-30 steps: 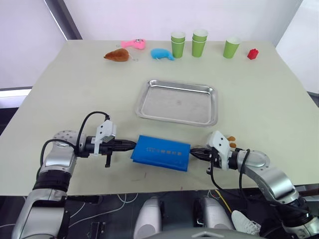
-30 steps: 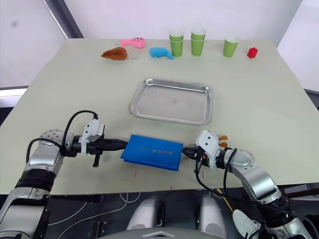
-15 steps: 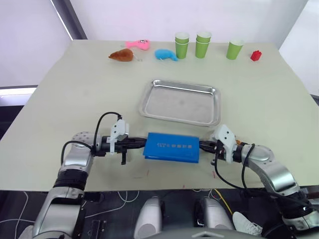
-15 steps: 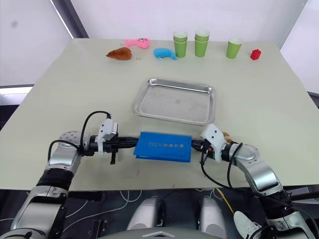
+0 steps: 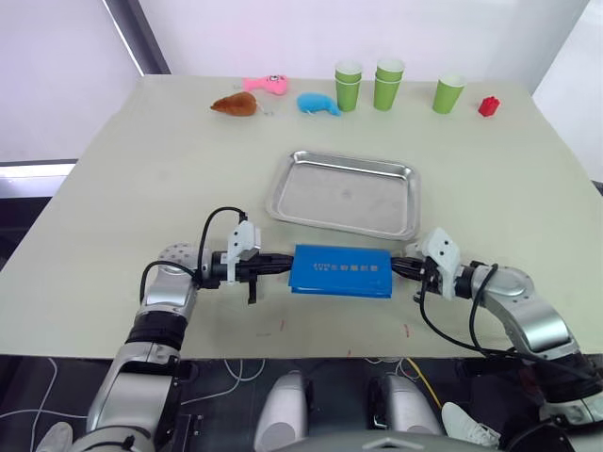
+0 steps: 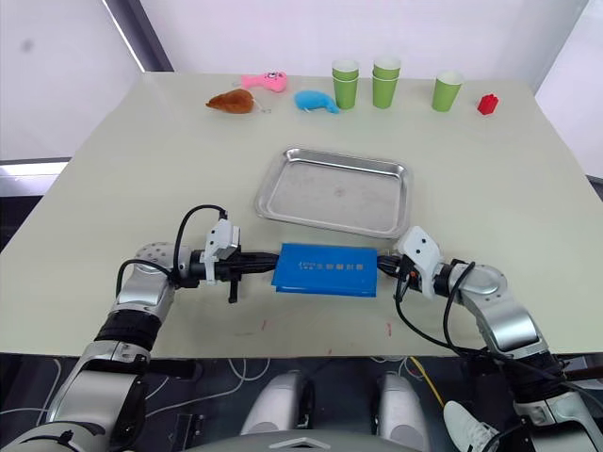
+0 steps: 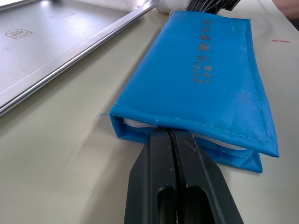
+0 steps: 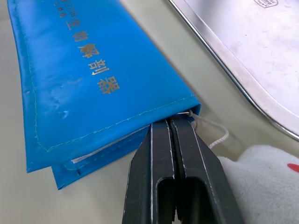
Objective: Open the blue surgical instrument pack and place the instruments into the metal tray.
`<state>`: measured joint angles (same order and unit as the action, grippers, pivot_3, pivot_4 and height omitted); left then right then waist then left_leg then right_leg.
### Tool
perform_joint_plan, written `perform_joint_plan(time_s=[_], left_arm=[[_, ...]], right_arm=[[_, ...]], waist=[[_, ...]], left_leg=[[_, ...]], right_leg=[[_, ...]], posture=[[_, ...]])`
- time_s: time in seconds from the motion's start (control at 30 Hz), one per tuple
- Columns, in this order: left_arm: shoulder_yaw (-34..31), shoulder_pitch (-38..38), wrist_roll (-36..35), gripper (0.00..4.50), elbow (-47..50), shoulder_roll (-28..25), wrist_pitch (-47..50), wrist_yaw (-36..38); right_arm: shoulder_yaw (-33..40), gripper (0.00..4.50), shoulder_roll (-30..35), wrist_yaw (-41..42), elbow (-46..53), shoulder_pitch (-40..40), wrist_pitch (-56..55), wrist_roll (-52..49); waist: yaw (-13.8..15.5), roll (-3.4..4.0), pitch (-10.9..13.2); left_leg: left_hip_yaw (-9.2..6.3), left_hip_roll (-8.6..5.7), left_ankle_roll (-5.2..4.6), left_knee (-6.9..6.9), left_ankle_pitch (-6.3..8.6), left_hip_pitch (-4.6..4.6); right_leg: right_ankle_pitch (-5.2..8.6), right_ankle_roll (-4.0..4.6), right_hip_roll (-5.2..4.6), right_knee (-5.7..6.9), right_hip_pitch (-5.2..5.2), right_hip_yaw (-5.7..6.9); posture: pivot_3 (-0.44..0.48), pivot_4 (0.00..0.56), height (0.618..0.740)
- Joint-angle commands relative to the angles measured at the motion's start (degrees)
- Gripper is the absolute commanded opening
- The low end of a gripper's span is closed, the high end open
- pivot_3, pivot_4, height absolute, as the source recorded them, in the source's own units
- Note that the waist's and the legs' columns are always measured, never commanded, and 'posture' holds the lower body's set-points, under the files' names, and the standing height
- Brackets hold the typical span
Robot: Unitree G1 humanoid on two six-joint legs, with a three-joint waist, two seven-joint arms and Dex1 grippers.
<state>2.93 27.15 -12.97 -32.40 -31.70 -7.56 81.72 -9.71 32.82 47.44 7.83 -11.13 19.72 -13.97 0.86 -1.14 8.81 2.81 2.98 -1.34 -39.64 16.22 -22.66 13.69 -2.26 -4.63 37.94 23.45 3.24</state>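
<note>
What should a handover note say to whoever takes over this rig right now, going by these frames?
Left gripper: fingers shut, tips at one short end of the blue surgical instrument pack.
Right gripper: fingers shut, tips at the opposite short end, beside a loose white string.
The pack lies flat and closed on the table, just on the robot's side of the metal tray, not touching it.
Done: both grippers are set at the pack's ends.
Left: open the pack and move the instruments into the tray, which holds nothing so far.
</note>
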Motion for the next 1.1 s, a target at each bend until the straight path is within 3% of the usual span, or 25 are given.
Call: perform_joint_plan(time_s=[0.03,0.23,0.4,0.53,0.7,0.73,0.77,0.8,0.9,0.93,1.0,1.1], left_arm=[[-1.22,-2.1,-0.39,0.08,0.72,-2.45,0.33,-0.08],[-4.21,-6.63,-1.77,0.08,5.44,-7.24,-0.19,-1.47],[-7.2,-8.65,-5.8,0.08,10.87,-11.89,1.3,1.5],[-9.38,-10.31,-11.98,0.0,18.62,-16.14,6.88,5.93],[-10.18,-12.83,-17.57,0.0,27.52,-20.86,14.24,9.57],[-9.97,-12.83,-18.08,0.0,28.49,-21.7,15.11,10.04],[-9.56,-12.76,-19.48,0.41,30.5,-23.08,16.28,10.42],[-9.07,-12.65,-20.56,0.53,32.24,-24.19,17.13,10.67],[-7.65,-12.23,-22.59,1.74,35.46,-25.94,18.55,10.78],[-7.16,-12.13,-23.28,1.79,36.52,-26.39,18.85,10.78],[-6.33,-11.95,-24.69,2.78,38.2,-27.12,19.7,10.78],[-5.57,-11.94,-25.81,3.77,38.49,-27.47,19.01,10.78]], right_arm=[[5.56,0.01,2.43,2.04,2.53,3.25,-3.03,-2.22],[10.51,0.01,6.17,5.79,3.24,8.06,-7.19,-4.54],[12.08,0.01,7.54,12.2,5.59,12.3,-11.21,-8.27],[11.19,1.73,5.66,13.46,9.14,13.98,-14.77,-9.59],[7.89,4.35,3.31,13.6,10.16,14.61,-20.73,-6.29],[7.23,4.43,2.64,13.25,9.77,14.19,-21.62,-5.74],[5.42,4.5,1.28,12.7,8.68,13.02,-24.38,-3.54],[3.8,4.5,0.14,12.47,7.67,11.89,-26.56,-1.74],[0.83,4.5,-1.6,12.04,3.52,8.89,-31.94,2.77],[0.19,4.5,-2.13,11.75,1.84,7.68,-33.4,3.88],[-1.17,4.5,-2.99,11.5,-1.8,5.11,-36.7,5.87],[-2.18,4.5,-4.04,9.85,-7.52,1.53,-43.49,9.61]], waist=[[-0.13,0.01,0.0],[-0.96,0.02,0.01],[-1.07,0.02,0.06],[-0.99,0.01,0.1],[-0.98,0.11,0.16],[-0.88,0.11,0.17],[-0.85,0.11,0.17],[-0.95,-0.12,0.3],[-0.92,0.03,0.4],[-0.92,0.04,0.4],[-0.93,0.16,0.48],[-0.92,0.17,0.5]], left_leg=[[0.01,0.02,0.0,0.01,0.0,-0.02],[0.03,0.15,0.0,0.18,0.01,0.02],[0.01,0.23,0.0,0.22,0.01,0.02],[0.01,0.24,0.01,0.22,0.01,-0.04],[-0.04,0.25,0.02,0.25,0.02,-0.03],[-0.03,0.24,0.02,0.25,0.02,-0.03],[0.01,0.23,0.02,0.24,0.02,-0.03],[0.02,0.23,0.02,0.25,0.02,-0.03],[0.02,0.31,0.09,0.24,-0.02,-0.02],[0.03,0.31,0.09,0.25,-0.02,-0.03],[0.08,0.3,0.1,0.24,-0.03,-0.03],[0.13,0.3,0.1,0.25,-0.03,-0.04]], right_leg=[[0.0,0.0,0.02,-0.02,0.02,-0.01],[0.01,0.02,0.17,-0.08,0.07,-0.07],[0.02,0.04,0.24,-0.08,0.09,-0.04],[0.02,0.04,0.23,-0.12,0.14,-0.05],[0.03,0.03,0.21,-0.18,0.16,-0.15],[0.03,0.02,0.2,-0.18,0.17,-0.16],[0.03,0.02,0.21,-0.17,0.17,-0.16],[0.03,0.02,0.22,-0.17,0.17,-0.15],[0.05,0.02,0.38,-0.15,0.19,-0.21],[0.04,0.02,0.41,-0.15,0.21,-0.24],[0.04,0.03,0.46,-0.14,0.22,-0.35],[0.03,0.04,0.52,-0.15,0.24,-0.48]], posture=[[0.0,0.15,0.739],[0.0,0.15,0.739],[0.0,0.15,0.739],[0.0,0.15,0.739],[0.0,0.15,0.739],[0.0,0.15,0.739],[0.0,0.15,0.739],[0.0,0.15,0.739],[0.0,0.15,0.739],[0.0,0.15,0.739],[0.0,0.15,0.739],[0.0,0.15,0.739]])
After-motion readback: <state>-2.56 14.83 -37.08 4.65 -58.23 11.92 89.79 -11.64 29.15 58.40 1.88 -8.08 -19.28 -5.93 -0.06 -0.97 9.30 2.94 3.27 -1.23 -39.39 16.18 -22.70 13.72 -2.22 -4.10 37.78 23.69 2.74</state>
